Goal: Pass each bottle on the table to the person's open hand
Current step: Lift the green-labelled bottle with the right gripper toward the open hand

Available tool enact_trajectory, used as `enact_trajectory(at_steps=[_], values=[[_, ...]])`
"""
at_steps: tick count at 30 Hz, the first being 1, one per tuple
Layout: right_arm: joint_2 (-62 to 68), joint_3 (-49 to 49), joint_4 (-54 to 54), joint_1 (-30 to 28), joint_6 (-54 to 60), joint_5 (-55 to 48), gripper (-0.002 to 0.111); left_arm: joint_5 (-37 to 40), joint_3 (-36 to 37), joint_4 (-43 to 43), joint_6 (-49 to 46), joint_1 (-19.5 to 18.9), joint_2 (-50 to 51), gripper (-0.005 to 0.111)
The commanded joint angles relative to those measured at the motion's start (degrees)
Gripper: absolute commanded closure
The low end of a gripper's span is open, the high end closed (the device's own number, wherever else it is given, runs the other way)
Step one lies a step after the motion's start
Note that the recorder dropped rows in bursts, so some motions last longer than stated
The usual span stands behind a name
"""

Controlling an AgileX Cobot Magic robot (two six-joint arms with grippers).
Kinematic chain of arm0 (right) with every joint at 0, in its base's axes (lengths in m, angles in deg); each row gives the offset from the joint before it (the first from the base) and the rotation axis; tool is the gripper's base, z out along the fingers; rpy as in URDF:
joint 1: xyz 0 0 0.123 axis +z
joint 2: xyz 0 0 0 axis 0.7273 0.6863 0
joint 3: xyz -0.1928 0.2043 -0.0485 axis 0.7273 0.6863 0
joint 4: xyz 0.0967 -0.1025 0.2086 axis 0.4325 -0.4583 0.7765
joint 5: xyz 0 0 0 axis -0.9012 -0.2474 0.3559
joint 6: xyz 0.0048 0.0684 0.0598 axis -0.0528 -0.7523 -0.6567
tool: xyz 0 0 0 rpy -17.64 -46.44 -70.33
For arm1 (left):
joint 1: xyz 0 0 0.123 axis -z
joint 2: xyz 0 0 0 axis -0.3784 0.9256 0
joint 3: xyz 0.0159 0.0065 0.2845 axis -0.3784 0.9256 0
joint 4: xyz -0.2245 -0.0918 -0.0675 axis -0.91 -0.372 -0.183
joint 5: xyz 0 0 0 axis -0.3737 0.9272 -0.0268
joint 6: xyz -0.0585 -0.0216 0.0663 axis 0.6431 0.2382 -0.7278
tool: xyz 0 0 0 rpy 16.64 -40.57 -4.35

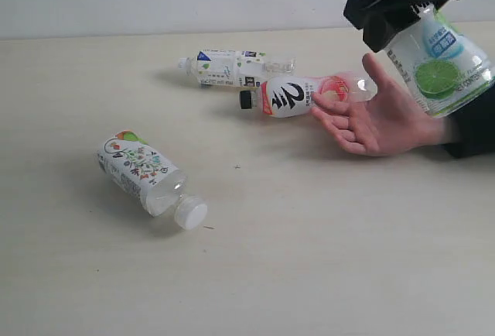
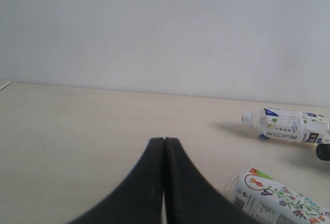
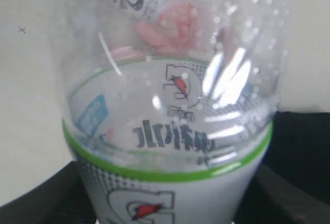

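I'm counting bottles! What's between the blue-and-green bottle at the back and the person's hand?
The black-capped bottle with black-and-pink writing lies on its side there, seen in the exterior view, between the blue-green bottle and the open hand.

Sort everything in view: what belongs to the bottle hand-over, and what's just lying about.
Belongs to the job:
lime-label bottle, held in the right gripper
floral bottle
black-script bottle
blue-green bottle
person's open hand
table

Just lying about:
tiny dark specks on the table
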Motion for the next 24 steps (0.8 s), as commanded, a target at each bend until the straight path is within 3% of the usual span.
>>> enact_trajectory(at_steps=[1,11,24], values=[[4.3,-0.6,8.1,-5.8,-1.0,-0.1,0.108,-0.3,0.0,0.1,0.0,0.4,-0.3,0.107],[11.4,-0.6,10.4,-6.4,-1.0,-0.1,0.108,-0.3,0.0,0.1,0.0,0.4,-0.3,0.107],[11.6,-0.6,4.1,-6.4,-4.8,-0.1,0.108,-0.3,0.0,0.1,0.0,0.4,-0.3,0.107]])
